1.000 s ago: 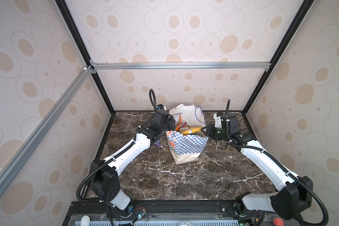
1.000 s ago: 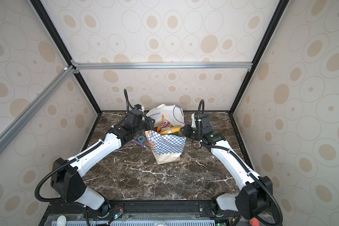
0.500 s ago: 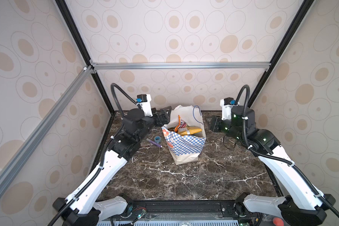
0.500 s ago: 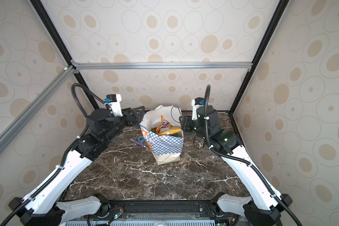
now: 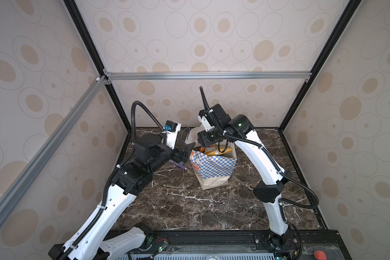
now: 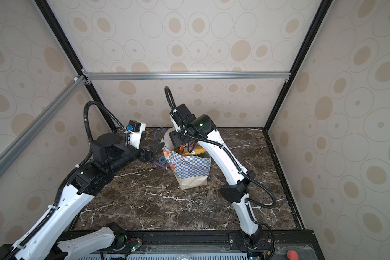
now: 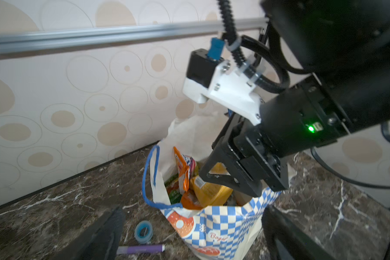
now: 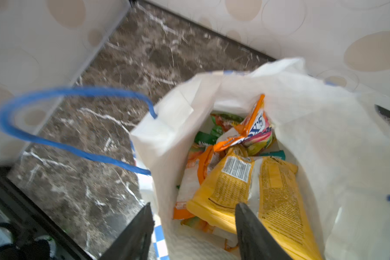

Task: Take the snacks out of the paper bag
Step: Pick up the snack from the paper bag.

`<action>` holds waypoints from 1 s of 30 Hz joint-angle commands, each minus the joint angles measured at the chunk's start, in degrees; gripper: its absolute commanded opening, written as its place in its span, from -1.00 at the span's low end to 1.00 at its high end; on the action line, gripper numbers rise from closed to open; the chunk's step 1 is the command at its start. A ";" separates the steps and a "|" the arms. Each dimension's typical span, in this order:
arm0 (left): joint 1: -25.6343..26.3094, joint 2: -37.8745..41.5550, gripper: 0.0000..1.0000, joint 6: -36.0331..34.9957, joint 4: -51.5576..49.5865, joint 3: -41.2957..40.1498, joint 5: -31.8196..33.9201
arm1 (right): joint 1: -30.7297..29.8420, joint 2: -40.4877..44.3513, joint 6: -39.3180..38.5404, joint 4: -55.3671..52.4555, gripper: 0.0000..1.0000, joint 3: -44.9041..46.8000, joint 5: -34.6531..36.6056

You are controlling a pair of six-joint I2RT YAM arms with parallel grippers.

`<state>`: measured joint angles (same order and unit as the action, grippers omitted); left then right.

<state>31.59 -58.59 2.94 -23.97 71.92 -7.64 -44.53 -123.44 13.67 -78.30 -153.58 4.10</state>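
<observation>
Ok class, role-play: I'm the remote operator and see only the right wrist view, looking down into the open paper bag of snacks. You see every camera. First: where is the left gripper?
Observer: The left gripper hovers low beside the paper bag, jaws wide open, gripping nothing.
Operator: Anything lying near it?
Observer: A blue tape roll and a purple pen lie on the table by the bag's foot, right in front of that gripper.
Operator: Is the bag standing straight?
Observer: Yes, in both top views it stands upright on its base.
</observation>
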 commanded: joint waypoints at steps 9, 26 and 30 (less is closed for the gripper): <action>-0.13 9.91 0.96 -11.88 10.43 -12.64 -6.84 | 2.04 -2.97 -1.89 -8.97 0.61 6.26 -1.66; -0.32 11.28 0.96 -11.39 18.42 -22.26 -8.69 | 2.30 -8.89 -1.21 -4.74 0.89 15.82 2.98; -0.34 11.09 0.96 -11.19 19.40 -23.65 -9.53 | 2.30 -10.05 -1.02 -2.65 0.58 17.91 3.97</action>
<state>31.55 -48.10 -7.40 -7.31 48.58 -15.33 -42.06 -131.24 12.51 -81.21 -137.19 5.10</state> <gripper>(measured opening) 0.982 0.818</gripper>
